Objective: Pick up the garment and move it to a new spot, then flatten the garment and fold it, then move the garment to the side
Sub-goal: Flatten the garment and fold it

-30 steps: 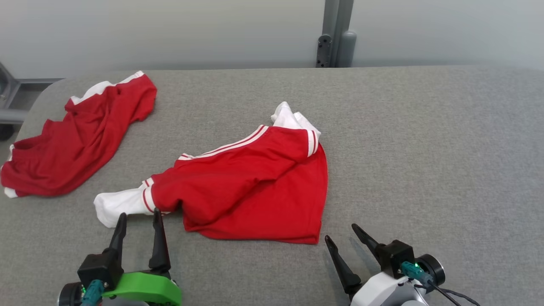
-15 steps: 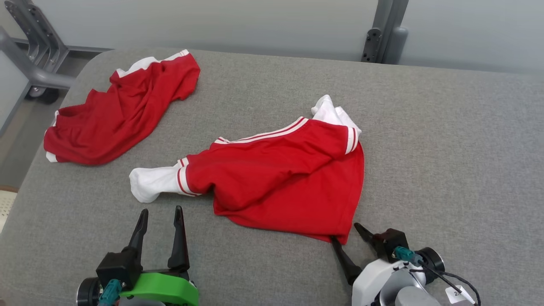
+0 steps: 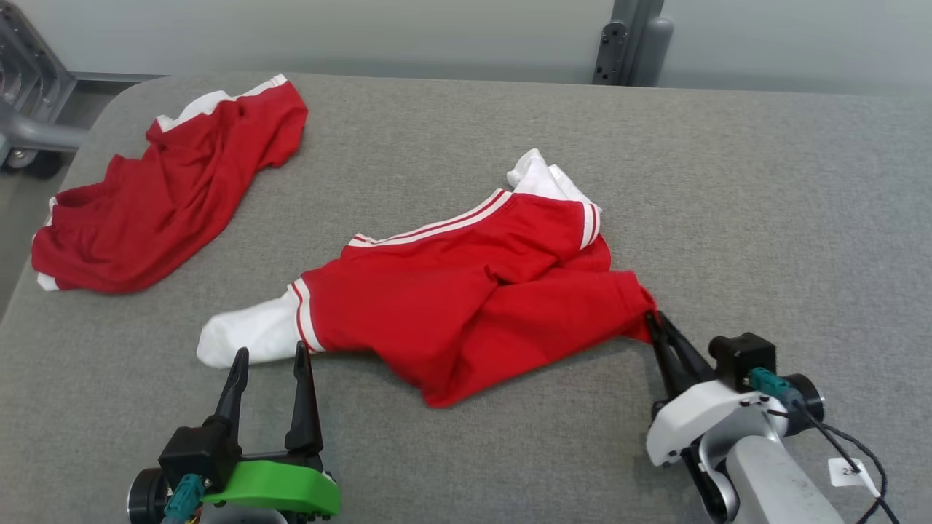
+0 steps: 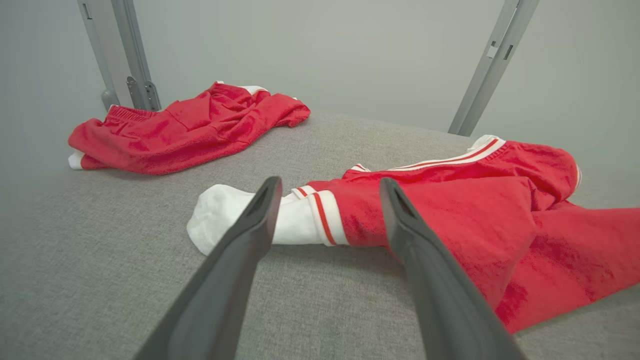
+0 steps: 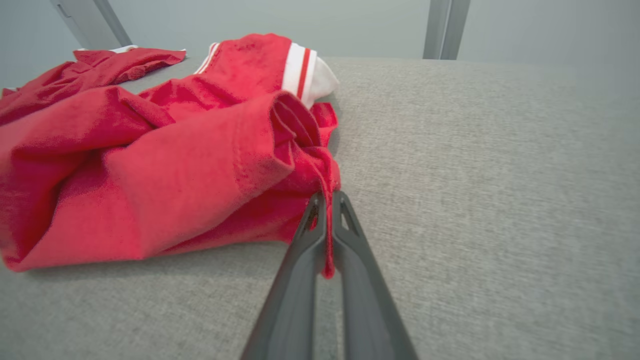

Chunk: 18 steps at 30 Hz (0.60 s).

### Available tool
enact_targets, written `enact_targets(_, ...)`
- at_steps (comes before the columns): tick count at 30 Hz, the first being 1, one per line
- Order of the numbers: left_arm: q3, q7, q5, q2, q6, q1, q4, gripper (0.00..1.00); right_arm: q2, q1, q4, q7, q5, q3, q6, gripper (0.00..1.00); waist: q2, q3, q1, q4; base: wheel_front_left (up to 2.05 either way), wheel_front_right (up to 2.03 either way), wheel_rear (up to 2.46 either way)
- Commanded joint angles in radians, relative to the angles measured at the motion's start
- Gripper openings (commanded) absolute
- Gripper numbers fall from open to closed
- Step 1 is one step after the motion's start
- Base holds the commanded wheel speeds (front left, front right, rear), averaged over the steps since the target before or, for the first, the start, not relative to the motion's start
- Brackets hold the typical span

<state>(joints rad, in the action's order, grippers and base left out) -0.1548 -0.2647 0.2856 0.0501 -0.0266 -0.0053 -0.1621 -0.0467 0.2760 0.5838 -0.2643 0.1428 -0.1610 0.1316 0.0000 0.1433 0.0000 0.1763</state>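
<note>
The right tool [image 3: 653, 320] lies low, clamped on an edge of the red white-sleeved garment [image 3: 466, 298]. The left tool [image 3: 269, 353] stands wide above the grey upholstered bench [image 3: 764, 182].

Wall [image 3: 437, 29]: plain pale grey, unmarked.
Table [image 3: 764, 204]: broad top covered in grey woven fabric; far-left corner rounded.
Post [image 3: 630, 44]: grey metal upright with bolted bracket, at the table's far edge.
Frame [image 3: 29, 131]: grey tubing on a dark wheel [image 3: 29, 161], far left.
Floor [image 3: 14, 211]: dull grey.
Light: even, soft shadows.

Garments x2: ctr garment [image 3: 451, 306], far-L garment [image 3: 160, 196]. Claws x2: L claw [image 3: 271, 351], R claw [image 3: 653, 320]. Table [image 3: 764, 218] x1.
</note>
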Motion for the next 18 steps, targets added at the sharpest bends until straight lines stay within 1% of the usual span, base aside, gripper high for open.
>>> enact_targets(1, 0.002, 0.001, -0.003, 0.001, -0.001, -0.004, 0.005, 1.0, -0.006, -0.025, -0.028, 0.0, -0.019, 0.039, -0.002, 0.0, 0.0, -0.003, 0.0, -0.04, 0.0, 0.0, 0.0)
enact_targets(6, -0.001, 0.001, -0.001, 0.001, -0.003, -0.004, 0.009, 1.0, -0.006, -0.081, -0.113, 0.0, -0.084, 0.18, -0.002, 0.0, 0.0, 0.001, 0.0, -0.097, 0.0, 0.0, 0.0)
enact_targets(9, -0.002, 0.001, -0.003, 0.001, -0.002, -0.012, 0.012, 1.0, -0.006, -0.11, -0.129, 0.0, -0.105, 0.248, -0.002, 0.0, 0.0, 0.007, 0.0, -0.125, 0.0, 0.0, 0.0)
enact_targets(13, -0.003, 0.001, -0.006, 0.001, -0.002, -0.021, 0.014, 1.0, -0.006, -0.139, -0.109, 0.0, -0.121, 0.315, -0.002, 0.0, 0.0, 0.015, 0.0, -0.148, 0.0, 0.0, 0.0)
enact_targets(18, 0.0, 0.001, -0.01, 0.001, -0.001, -0.025, 0.012, 1.0, -0.006, -0.166, -0.058, 0.0, -0.114, 0.35, -0.002, 0.0, 0.0, 0.022, 0.0, -0.164, 0.0, 0.0, 0.0)
